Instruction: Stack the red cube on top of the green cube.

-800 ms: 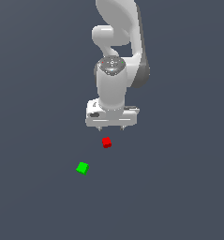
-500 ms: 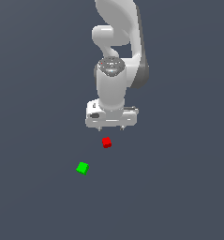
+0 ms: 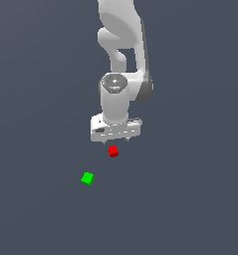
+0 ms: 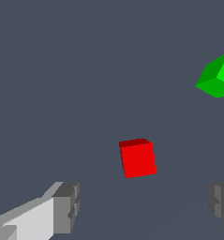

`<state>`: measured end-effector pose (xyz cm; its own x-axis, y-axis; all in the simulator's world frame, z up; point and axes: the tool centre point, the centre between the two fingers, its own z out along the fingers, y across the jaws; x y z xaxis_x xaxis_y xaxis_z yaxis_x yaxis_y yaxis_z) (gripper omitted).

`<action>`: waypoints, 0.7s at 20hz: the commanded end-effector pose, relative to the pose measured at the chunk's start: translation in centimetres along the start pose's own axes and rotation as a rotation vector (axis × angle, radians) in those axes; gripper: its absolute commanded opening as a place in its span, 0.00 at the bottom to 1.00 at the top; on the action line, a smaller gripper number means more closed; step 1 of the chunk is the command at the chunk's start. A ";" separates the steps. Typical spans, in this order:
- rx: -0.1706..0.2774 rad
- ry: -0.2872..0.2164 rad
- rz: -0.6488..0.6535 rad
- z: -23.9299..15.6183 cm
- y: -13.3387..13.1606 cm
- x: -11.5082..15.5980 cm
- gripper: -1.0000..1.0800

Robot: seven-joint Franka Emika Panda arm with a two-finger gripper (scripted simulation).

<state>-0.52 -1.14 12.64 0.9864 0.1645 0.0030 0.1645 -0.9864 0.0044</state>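
Note:
The red cube (image 3: 113, 151) lies on the dark grey floor, just below my gripper (image 3: 116, 140), which hangs above it with its jaws open and empty. In the wrist view the red cube (image 4: 138, 158) sits between and ahead of the two grey fingertips (image 4: 66, 206), not touched by them. The green cube (image 3: 87, 178) lies apart from the red one, toward the exterior view's lower left. It also shows at the edge of the wrist view (image 4: 217, 75), partly cut off.
The white arm (image 3: 123, 50) rises above the gripper. The floor (image 3: 190, 199) is plain dark grey with nothing else on it.
My gripper has lowered slightly toward the red cube. Both cubes have stayed where they were.

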 end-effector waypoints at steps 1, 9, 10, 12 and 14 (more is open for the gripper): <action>0.002 -0.001 -0.041 1.6 0.4 -0.2 0.96; 0.005 -0.002 -0.132 4.9 1.2 -0.6 0.96; 0.005 -0.002 -0.138 5.2 1.3 -0.6 0.96; 0.005 -0.002 -0.146 5.4 1.4 -0.6 0.96; 0.005 -0.002 -0.149 5.5 1.4 -0.6 0.96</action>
<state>-0.91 -2.63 7.20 0.9526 0.3042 -0.0006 0.3042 -0.9526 -0.0009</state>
